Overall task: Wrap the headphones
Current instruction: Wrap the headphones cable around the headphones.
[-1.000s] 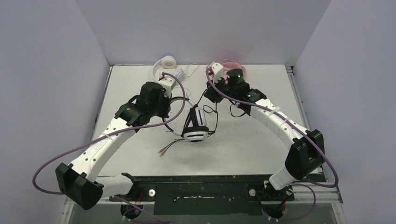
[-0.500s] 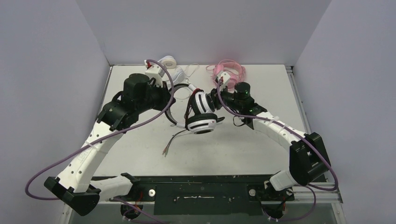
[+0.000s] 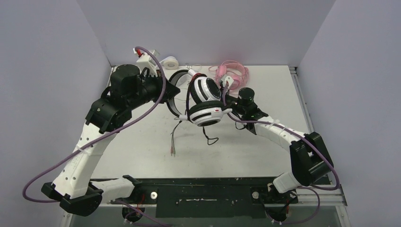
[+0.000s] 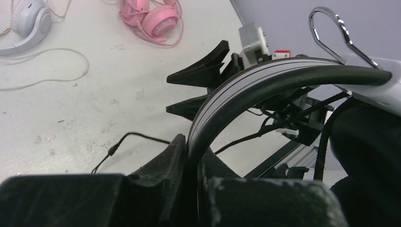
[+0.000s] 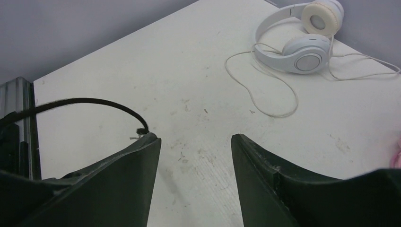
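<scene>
Top view: the black-and-white headset is held up above the table, about mid-table, with its two ear cups stacked close together and facing the camera. All positions below are given from this headset.

Left gripper: closed on the headset's black headband. The left wrist view shows the band passing straight between the two fingers and pinched there. The grip sits on the far-left part of the band, away from the ear cups. From the grip the band arches up and over to the cups.

Right gripper: just to the right of the ear cups and slightly behind them. Its fingers stand apart, and bare table shows through the gap, so it grips nothing.

Black cable: thin. In the right wrist view it arcs in to end at the tip of one finger. I cannot tell whether it touches that finger. In the top view a small loop of it hangs below the ear cups. A second thin strand trails down from the headset's lower left. Whether either one reaches the table is unclear.

White headset: lies on the table beyond and to the left of the held headset, at the back edge, well apart from it.

Pink headset: lies on the table beyond and to the right, also at the back edge, near the right gripper's wrist.
</scene>
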Controlling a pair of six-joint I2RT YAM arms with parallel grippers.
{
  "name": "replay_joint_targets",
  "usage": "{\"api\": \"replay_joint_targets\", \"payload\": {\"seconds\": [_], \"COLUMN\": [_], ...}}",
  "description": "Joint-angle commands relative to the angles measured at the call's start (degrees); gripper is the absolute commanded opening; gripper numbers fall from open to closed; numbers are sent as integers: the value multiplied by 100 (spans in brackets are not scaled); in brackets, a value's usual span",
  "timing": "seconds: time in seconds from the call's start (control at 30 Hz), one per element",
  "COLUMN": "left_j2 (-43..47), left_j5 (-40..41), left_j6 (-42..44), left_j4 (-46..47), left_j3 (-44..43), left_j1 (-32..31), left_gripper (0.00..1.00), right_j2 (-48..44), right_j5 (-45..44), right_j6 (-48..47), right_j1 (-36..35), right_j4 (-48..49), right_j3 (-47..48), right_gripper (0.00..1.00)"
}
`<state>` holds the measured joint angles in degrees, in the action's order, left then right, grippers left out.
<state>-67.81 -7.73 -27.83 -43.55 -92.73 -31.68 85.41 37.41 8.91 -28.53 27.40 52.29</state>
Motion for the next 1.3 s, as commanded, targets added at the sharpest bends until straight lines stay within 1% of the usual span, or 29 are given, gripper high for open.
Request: {"api": "replay_joint_targets", "payload": {"seconds": [0.0,0.1,0.2,0.37,0.47,0.57,0.7,0.87,0.9,1.0,1.1,1.13,1.2,1.27], "left_j2": [-19,-107,-214,-319,-382,-430,-443,-560,-599,-735,-876,-923,-1017,-1112], "left_j5": [-209,-183,-102,-200,-294,-518,-689,-767,-782,-792,-810,-830,-879,-913], "left_j6": [-457,-468,-458,-507,-544,-646,-746,-804,-823,-833,-844,-857,-880,-894], "left_j4": [390,321,182,186,177,207,294,219,189,37,-46,-48,-48,-46], "left_j3": [-623,-816,-1004,-1169,-1271,-1343,-1347,-1557,-1610,-1867,-2142,-2199,-2312,-2413], "left_j1": [-1,4,4,13,22,22,22,30,38,56,73,86,111,161], "left_gripper": [0,0,0,0,0,0,0,0,0,0,0,0,0,0], "right_j2": [106,138,50,-130,-146,-60,178,544,608,775,940,991,1062,1119], "right_j5": [536,777,956,1507,1658,1540,1779,1986,2010,2020,2095,2109,2106,2095], "right_j6": [116,179,233,476,503,404,471,524,524,534,796,876,978,1180], "right_j1": [23,15,7,-24,-68,-86,-93,-204,-244,-333,-395,-424,-483,-511], "right_j4": [953,1166,1344,2240,2360,2299,2454,2535,2526,2516,2881,2962,3056,3267], "right_j3": [-184,-260,-451,-959,-1030,-922,-505,44,156,373,417,433,461,434], "right_gripper": [58,59,63,73,77,77,78,78,77,70,66,64,54,49]}}
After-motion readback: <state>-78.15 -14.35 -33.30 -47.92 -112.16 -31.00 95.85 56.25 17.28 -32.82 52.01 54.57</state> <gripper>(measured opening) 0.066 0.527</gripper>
